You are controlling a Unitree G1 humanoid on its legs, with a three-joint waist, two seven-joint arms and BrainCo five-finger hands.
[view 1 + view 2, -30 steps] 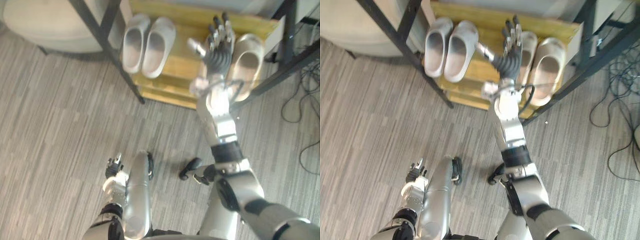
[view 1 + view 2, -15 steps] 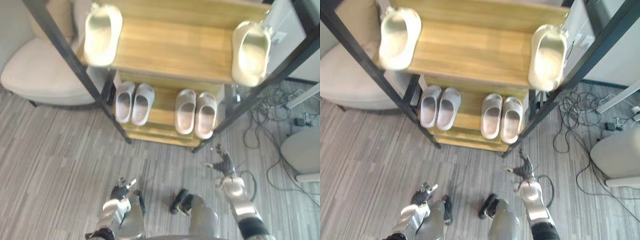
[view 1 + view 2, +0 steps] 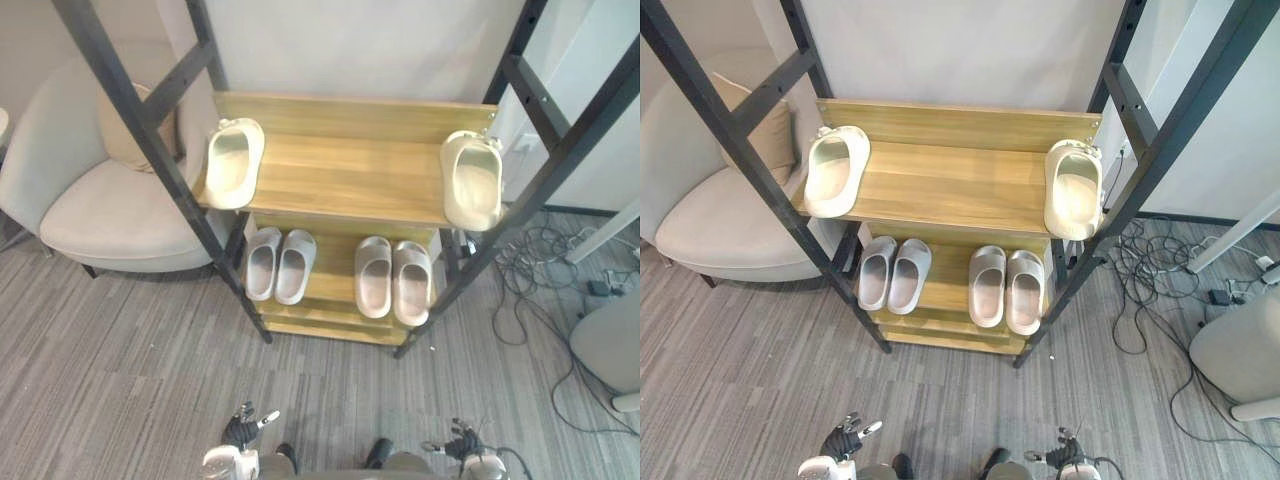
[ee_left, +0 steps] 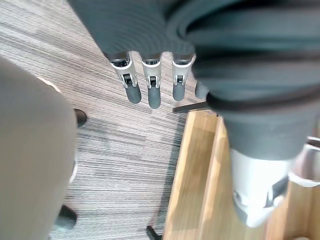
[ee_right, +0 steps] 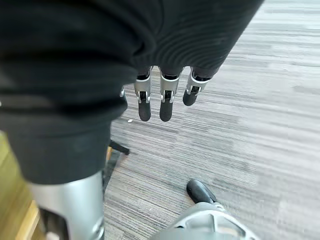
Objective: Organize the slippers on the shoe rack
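Observation:
The shoe rack (image 3: 350,175) has black bars and wooden shelves. On its upper shelf a cream slipper (image 3: 232,162) lies at the left end and another cream slipper (image 3: 472,180) at the right end. On the lower shelf (image 3: 335,268) stand two grey pairs side by side, the left pair (image 3: 278,265) and the right pair (image 3: 392,278). My left hand (image 3: 245,428) and right hand (image 3: 462,445) hang low over the floor in front of the rack, apart from it. Both are open and hold nothing, as the left hand (image 4: 150,85) and right hand (image 5: 162,100) show up close.
A beige armchair (image 3: 90,200) with a cushion stands left of the rack. Loose cables (image 3: 545,270) lie on the floor to the right, near a white object (image 3: 610,345). The rack's slanted black bars (image 3: 150,150) reach forward on both sides. Grey striped flooring (image 3: 130,370) lies in front.
The camera has pulled back and up, bringing the upper shelf into view. My right hand, stretched over the right grey pair a second ago, has drawn back and dropped low.

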